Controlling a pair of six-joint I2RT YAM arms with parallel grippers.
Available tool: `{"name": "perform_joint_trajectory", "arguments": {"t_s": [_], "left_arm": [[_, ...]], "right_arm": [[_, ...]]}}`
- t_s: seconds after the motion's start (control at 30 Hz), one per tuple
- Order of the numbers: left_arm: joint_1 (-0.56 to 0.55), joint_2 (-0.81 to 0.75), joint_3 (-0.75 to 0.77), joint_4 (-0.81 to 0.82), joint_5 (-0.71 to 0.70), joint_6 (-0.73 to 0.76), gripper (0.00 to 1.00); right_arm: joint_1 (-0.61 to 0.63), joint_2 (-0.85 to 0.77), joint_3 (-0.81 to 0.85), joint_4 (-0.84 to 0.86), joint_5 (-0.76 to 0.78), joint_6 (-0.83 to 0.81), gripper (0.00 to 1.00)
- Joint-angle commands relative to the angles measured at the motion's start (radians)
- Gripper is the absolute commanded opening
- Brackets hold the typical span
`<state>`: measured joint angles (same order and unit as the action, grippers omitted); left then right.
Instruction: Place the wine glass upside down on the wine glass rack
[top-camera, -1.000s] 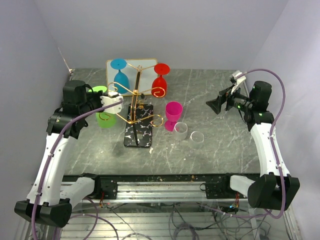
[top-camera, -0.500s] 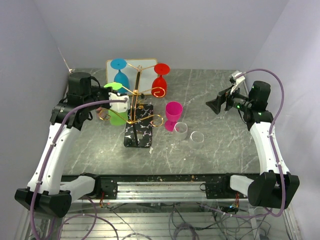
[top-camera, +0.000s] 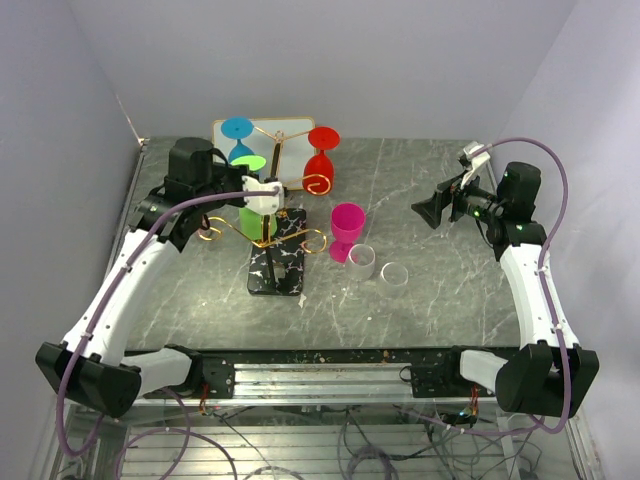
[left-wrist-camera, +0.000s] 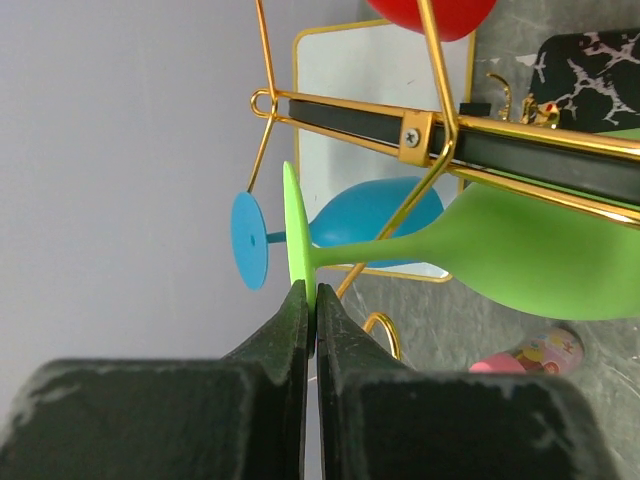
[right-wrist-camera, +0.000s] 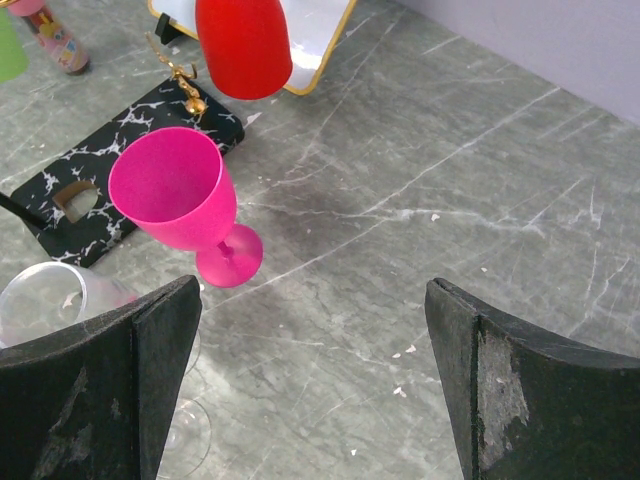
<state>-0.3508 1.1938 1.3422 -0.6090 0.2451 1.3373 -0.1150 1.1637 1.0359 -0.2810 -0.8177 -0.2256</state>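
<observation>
Hanging the green wine glass (left-wrist-camera: 530, 255) on the wine glass rack (top-camera: 277, 265): left gripper (left-wrist-camera: 310, 298) is pinched on the rim of its foot, bowl down, stem at a gold arm, can't tell if it's between the wires. Right gripper (top-camera: 432, 210) hangs wide and empty, well apart over the tabletop (top-camera: 450, 300). Next, I'd judge: slide the stem fully into the arm so the foot sits on the wires, then release and back out clear of the scrolls.

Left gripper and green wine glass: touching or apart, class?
Touching: the left wrist view shows the left gripper clamped on the green wine glass by its foot.
</observation>
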Motion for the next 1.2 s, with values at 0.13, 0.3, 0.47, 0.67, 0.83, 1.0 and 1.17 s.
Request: {"name": "perform_joint_trajectory", "arguments": {"t_s": [0.13, 0.3, 0.47, 0.67, 0.83, 1.0, 1.17], "left_arm": [[-0.028, 0.012, -0.016, 0.175, -0.209, -0.102, 0.08], [-0.03, 0.016, -0.025, 0.181, -0.268, -0.117, 0.09], [-0.031, 0.017, -0.039, 0.178, -0.34, -0.119, 0.11], [-0.031, 0.024, -0.023, 0.144, -0.396, -0.135, 0.11], [-0.031, 0.023, -0.018, 0.104, -0.416, -0.138, 0.11], [-0.031, 0.021, -0.009, 0.062, -0.437, -0.138, 0.11], [-0.031, 0.002, -0.013, 0.043, -0.417, -0.142, 0.12]], "right_arm": [[-0.003, 0.014, -0.013, 0.017, 0.006, -0.014, 0.94], [-0.003, 0.019, -0.013, 0.016, 0.005, -0.015, 0.94], [-0.004, 0.019, -0.012, 0.016, 0.006, -0.017, 0.94], [-0.003, 0.018, -0.013, 0.017, 0.005, -0.018, 0.94], [-0.003, 0.015, -0.013, 0.014, 0.006, -0.018, 0.94], [-0.004, 0.016, -0.013, 0.014, 0.005, -0.02, 0.94], [-0.003, 0.016, -0.013, 0.013, 0.003, -0.02, 0.94]]}}
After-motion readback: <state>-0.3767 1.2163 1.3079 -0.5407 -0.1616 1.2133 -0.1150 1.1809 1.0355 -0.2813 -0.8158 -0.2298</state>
